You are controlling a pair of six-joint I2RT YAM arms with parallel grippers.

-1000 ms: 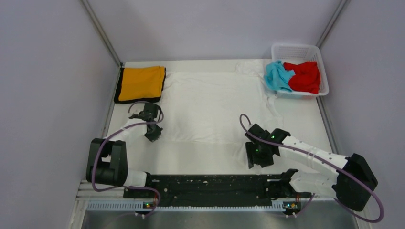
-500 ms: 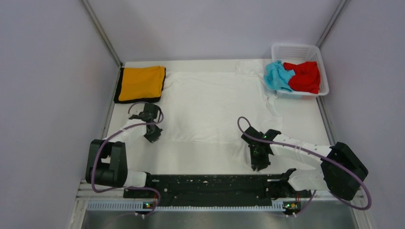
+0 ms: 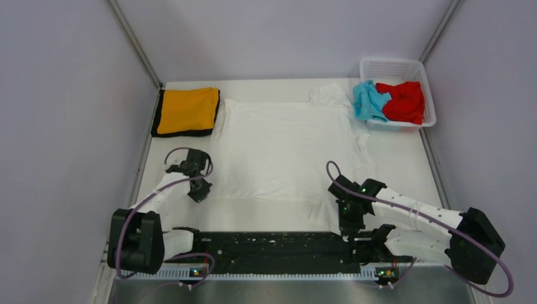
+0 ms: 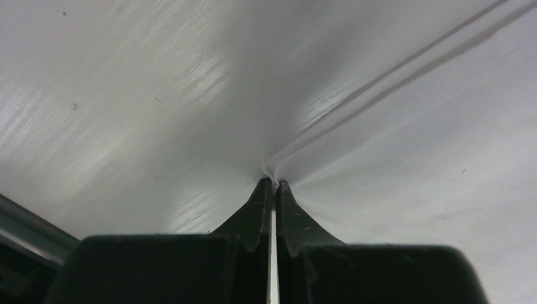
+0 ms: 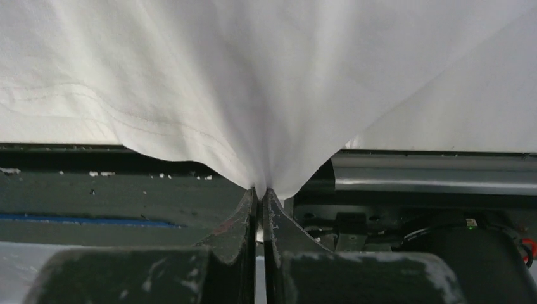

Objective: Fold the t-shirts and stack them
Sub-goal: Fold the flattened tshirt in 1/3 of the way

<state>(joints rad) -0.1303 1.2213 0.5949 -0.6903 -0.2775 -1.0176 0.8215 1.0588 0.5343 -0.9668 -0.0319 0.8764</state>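
the large white soft-cloth t-shirt (image 3: 282, 149) lies spread flat across the middle of the pale table (image 3: 405, 164), long axis running left to right, stitched hem toward the left. the left gripper (image 3: 199, 190) has its fingers pinched together on the near left edge. the right gripper (image 3: 350, 220) is clamped on the near sleeve's end, tenting it. the orange, black-trimmed t-shirt (image 3: 187, 111) sits folded at far left. the light blue t-shirt (image 3: 368, 101) and red t-shirt (image 3: 402, 101) lie crumpled in the white plastic lattice basket (image 3: 396, 63).

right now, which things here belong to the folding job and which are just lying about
Job: white t-shirt, gripped by the left end effector and right end effector; folded orange t-shirt; light blue t-shirt; red t-shirt.
Just lying about: white basket holding the blue and red ones.
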